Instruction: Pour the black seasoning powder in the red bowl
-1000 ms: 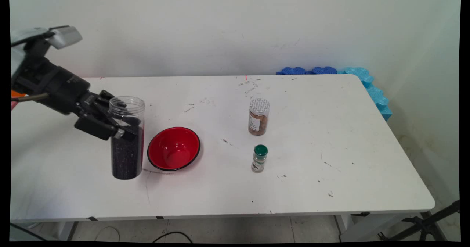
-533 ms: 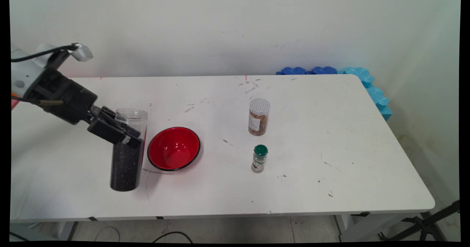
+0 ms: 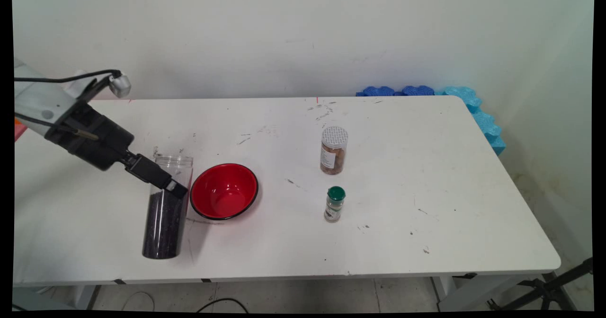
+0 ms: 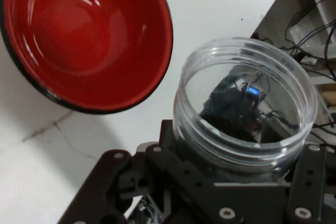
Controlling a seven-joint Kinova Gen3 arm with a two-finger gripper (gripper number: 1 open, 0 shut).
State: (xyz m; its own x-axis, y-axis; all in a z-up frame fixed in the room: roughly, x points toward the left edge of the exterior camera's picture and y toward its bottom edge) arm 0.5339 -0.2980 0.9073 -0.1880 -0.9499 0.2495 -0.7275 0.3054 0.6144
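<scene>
A tall clear jar (image 3: 165,209) filled most of the way with black grains stands at the table's front left, its open mouth (image 4: 247,98) facing the hand camera. My gripper (image 3: 165,183) is shut on the clear jar just below its rim, reaching in from the left. The jar leans slightly, with its top toward the right. A red bowl (image 3: 224,191) with a black rim sits empty right beside the jar, and in the hand view the red bowl (image 4: 84,35) fills the upper left.
A brown-filled jar (image 3: 334,150) with a patterned lid stands mid-table, and a small green-capped spice bottle (image 3: 335,204) stands just in front of it. Blue foam pieces (image 3: 473,107) lie along the table's far right corner. The table's front edge (image 3: 284,275) runs close below the held jar.
The gripper has carried the jar downward and toward the table's front edge, and the hand has rotated, so the jar now leans a little toward the bowl.
</scene>
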